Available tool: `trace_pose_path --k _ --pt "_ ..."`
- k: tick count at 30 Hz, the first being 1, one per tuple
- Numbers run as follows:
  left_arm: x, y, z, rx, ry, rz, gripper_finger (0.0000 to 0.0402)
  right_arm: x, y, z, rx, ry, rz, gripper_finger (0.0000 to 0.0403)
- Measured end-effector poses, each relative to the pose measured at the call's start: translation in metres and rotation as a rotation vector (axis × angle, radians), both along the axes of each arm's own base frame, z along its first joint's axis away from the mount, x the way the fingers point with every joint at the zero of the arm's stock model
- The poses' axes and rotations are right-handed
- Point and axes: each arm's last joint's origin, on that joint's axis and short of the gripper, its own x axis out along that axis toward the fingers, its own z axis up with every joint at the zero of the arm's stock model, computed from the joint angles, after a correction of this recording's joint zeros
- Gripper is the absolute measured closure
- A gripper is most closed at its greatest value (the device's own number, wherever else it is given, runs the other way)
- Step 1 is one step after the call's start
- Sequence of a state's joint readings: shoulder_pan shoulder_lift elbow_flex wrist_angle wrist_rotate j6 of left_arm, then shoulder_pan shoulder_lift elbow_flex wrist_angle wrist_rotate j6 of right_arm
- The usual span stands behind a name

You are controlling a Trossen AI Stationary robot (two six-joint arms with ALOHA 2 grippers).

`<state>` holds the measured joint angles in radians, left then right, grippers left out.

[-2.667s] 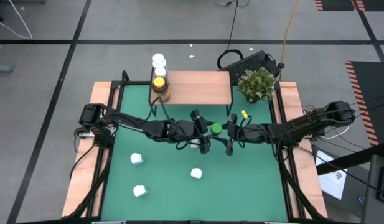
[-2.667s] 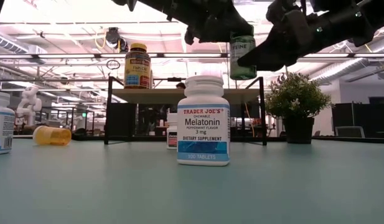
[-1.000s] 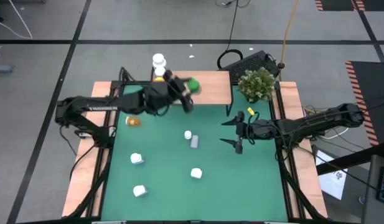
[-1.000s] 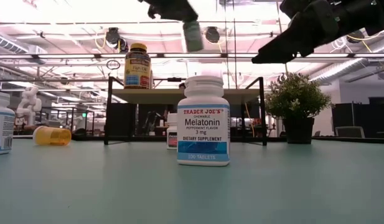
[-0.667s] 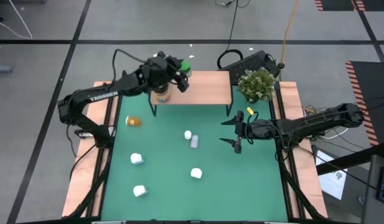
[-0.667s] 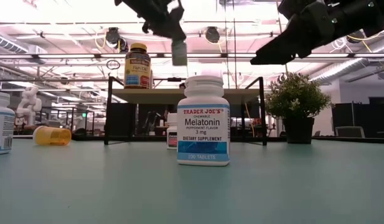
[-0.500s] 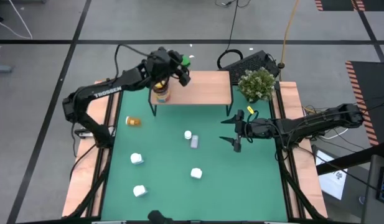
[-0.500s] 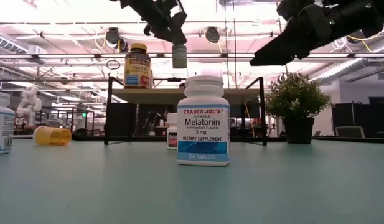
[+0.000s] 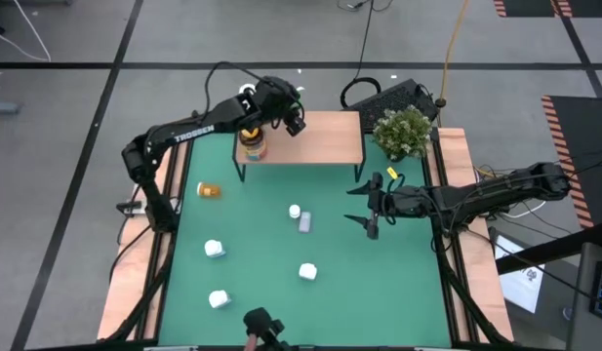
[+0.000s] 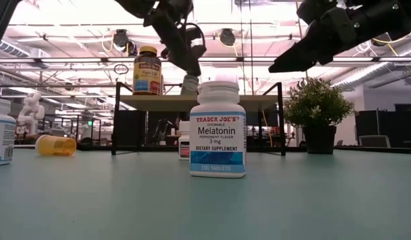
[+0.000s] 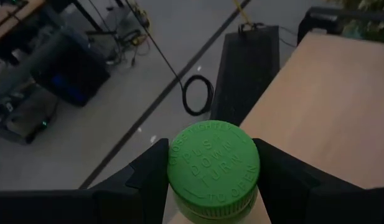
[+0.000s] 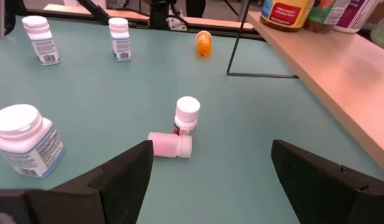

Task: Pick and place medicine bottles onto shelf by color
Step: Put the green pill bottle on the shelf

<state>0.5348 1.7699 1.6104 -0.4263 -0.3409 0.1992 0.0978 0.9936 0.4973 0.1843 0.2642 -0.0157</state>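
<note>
Clamping green-capped bottle [image 11: 213,163], left end effector [image 9: 293,110] (cap lettering: wrist view only).

You have a green potted plant [image 9: 404,132] standing on the far right corner of the green table [image 9: 398,283], just right of the low platform. Behind it on the grey floor lies a flat black box [image 9: 406,95] with a black cable coil [image 9: 358,95] beside it. A yellow cable [image 9: 455,44] runs away across the floor [image 9: 66,97], far right.
</note>
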Motion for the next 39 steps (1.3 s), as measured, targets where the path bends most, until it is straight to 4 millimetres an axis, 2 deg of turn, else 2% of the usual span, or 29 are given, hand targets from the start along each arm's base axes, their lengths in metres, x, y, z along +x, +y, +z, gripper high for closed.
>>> trace_pose_path --k 8,15,24,39 --pt "-0.011 0.014 -0.007 -0.068 0.009 0.085 0.0203 0.0 0.0 -0.001 0.003 0.01 -0.002 0.0085" --pt "-0.012 0.014 -0.008 -0.074 0.014 0.087 0.0168 0.0 0.0 -0.001 0.006 0.01 -0.003 0.0085" --pt "-0.011 0.012 -0.008 -0.063 0.032 0.067 0.0173 -0.001 0.0 -0.002 0.006 0.017 -0.004 0.0085" --pt "-0.011 0.012 -0.006 -0.044 0.041 0.052 0.0107 -0.001 0.0 -0.003 0.026 0.033 -0.01 0.0085"
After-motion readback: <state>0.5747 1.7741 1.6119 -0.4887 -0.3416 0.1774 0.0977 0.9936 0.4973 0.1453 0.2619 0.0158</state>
